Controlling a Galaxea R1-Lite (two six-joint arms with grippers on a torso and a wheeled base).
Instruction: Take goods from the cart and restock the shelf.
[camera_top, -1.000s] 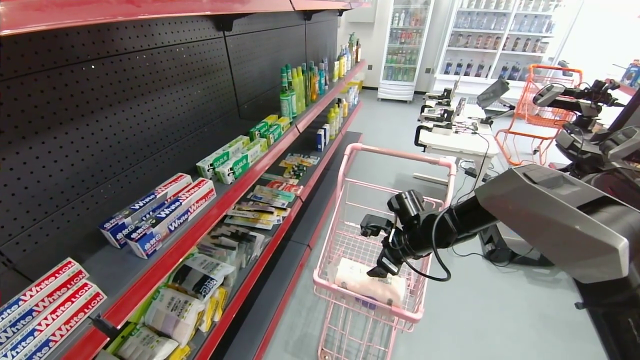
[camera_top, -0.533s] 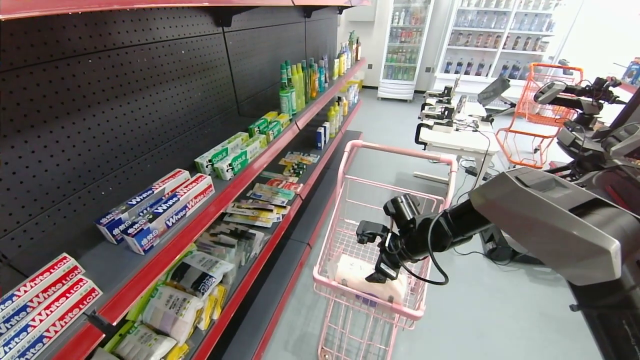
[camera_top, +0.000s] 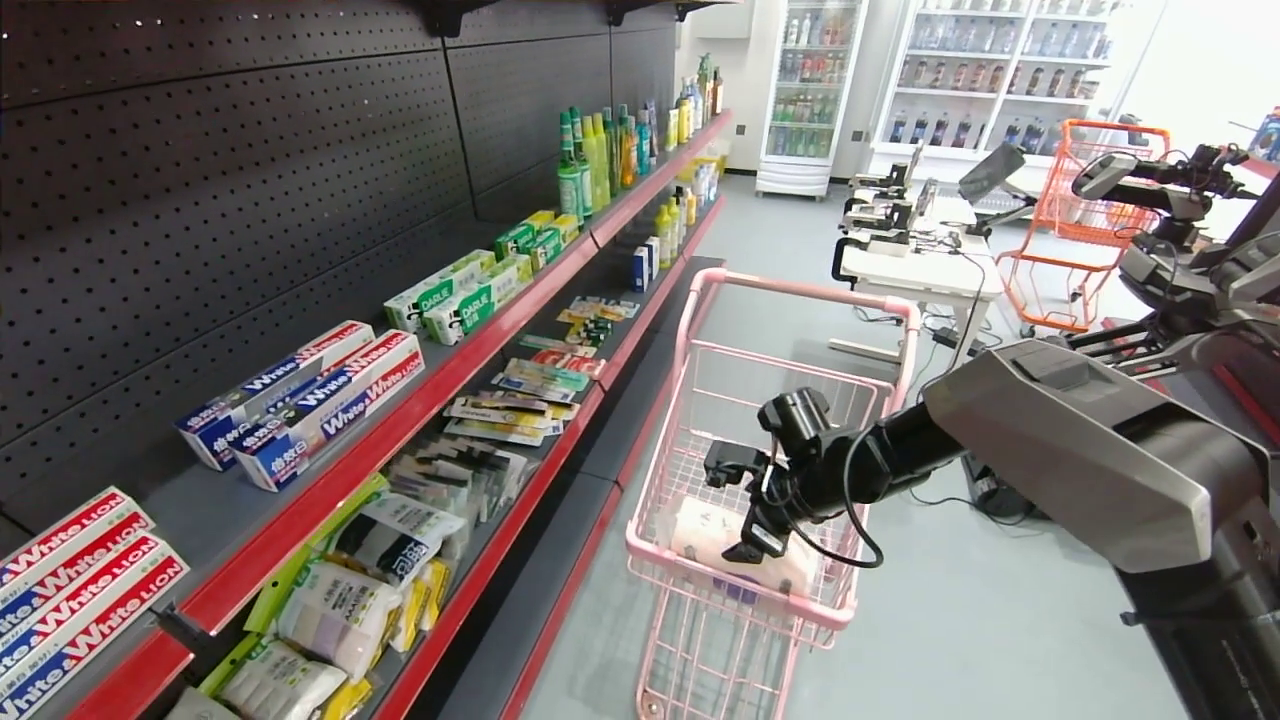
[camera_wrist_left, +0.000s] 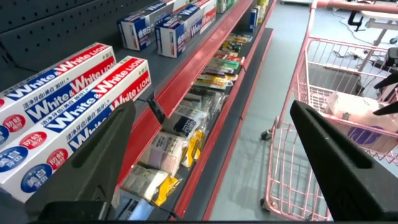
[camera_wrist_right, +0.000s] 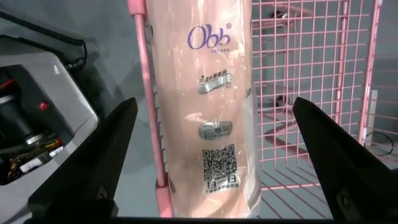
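- Pink wire cart (camera_top: 800, 291): stands at 6 o'clock in the head view, beside the red-edged shelf (camera_top: 420, 410) at 9 o'clock.
- Pale wrapped pack (camera_top: 700, 522): lies in the cart's basket at its 6 o'clock end, against the rim.
- Right gripper (camera_top: 747, 547): over the pack, jaws spread wide to either side of it, not pinching.
- Left gripper (camera_wrist_left: 211, 155): jaws spread, nothing between them, facing the shelf's toothpaste boxes (camera_wrist_left: 68, 106).
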